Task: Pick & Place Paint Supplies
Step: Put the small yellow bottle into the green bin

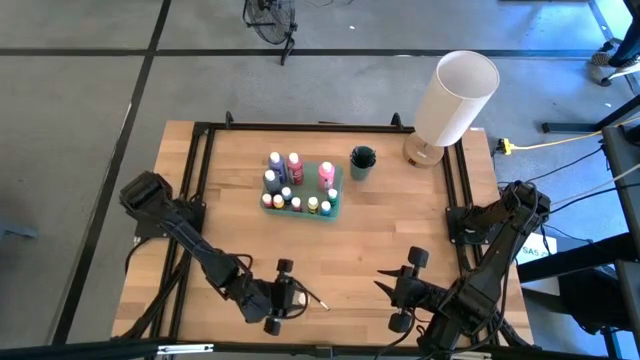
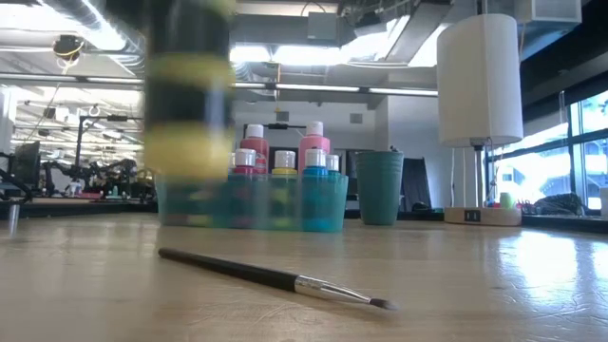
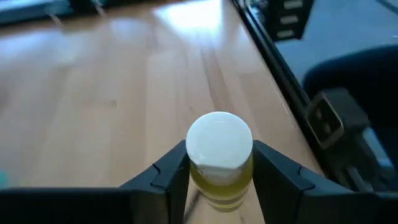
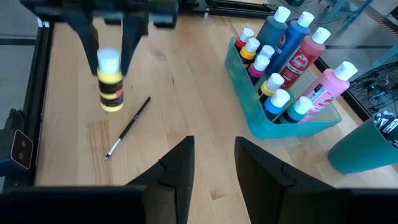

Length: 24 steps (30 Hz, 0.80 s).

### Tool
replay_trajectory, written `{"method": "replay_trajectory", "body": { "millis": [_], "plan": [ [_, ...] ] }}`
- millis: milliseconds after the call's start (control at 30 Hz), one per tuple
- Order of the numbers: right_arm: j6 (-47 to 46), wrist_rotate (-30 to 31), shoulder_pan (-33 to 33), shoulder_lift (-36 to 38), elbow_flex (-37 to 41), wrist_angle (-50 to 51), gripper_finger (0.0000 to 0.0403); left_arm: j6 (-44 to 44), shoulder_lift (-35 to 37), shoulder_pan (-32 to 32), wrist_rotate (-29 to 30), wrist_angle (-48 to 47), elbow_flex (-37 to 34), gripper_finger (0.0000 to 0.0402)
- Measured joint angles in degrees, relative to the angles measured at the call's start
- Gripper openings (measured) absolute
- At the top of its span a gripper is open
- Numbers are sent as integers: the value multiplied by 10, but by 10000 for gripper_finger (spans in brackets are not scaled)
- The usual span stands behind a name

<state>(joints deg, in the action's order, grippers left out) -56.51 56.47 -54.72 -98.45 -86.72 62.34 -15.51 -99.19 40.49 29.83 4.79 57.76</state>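
The left hand (image 1: 284, 297) is at the near left of the tabletop (image 1: 380, 240), close to the near edge, its fingers (image 3: 171, 171) clamped on the neck of a small yellow paint bottle (image 3: 219, 158) with a white cap, held clear above the wood; one thin dark-handled brush (image 2: 275, 277) lies flat just right of that hand, bristles pointing right in the low view. The right hand (image 1: 400, 290) waits at the near right, fingers partly apart and holding nothing. Between the hands and the far things the wood lies bare, a broad open stretch; a black frame runs along the left, right and far edges. At the far centre a teal tray (image 4: 261, 121) holds roughly a dozen white-capped bottles (image 4: 292, 68) (blue, red, pink, yellow, orange, green; the exact count is hard to make out); their labels carry print too small to read. One teal cup (image 1: 362, 162) stands just right of the tray; one big white cylinder (image 1: 455, 97) stands at the far right corner.
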Motion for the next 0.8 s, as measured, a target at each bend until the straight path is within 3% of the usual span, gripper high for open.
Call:
{"method": "replay_trajectory", "body": {
  "millis": [300,500,600,800],
  "plan": [
    [0,0,0,0,0,-10,117,3,49,-13,198,-219,120,141],
    [0,-5,0,0,0,-24,117,0,79,-52,341,-261,140,141],
    [0,-12,0,0,0,-26,117,-57,75,-72,378,-290,139,141],
    [0,-13,0,0,0,-26,117,-125,52,-102,387,-350,139,141]
  ]
}}
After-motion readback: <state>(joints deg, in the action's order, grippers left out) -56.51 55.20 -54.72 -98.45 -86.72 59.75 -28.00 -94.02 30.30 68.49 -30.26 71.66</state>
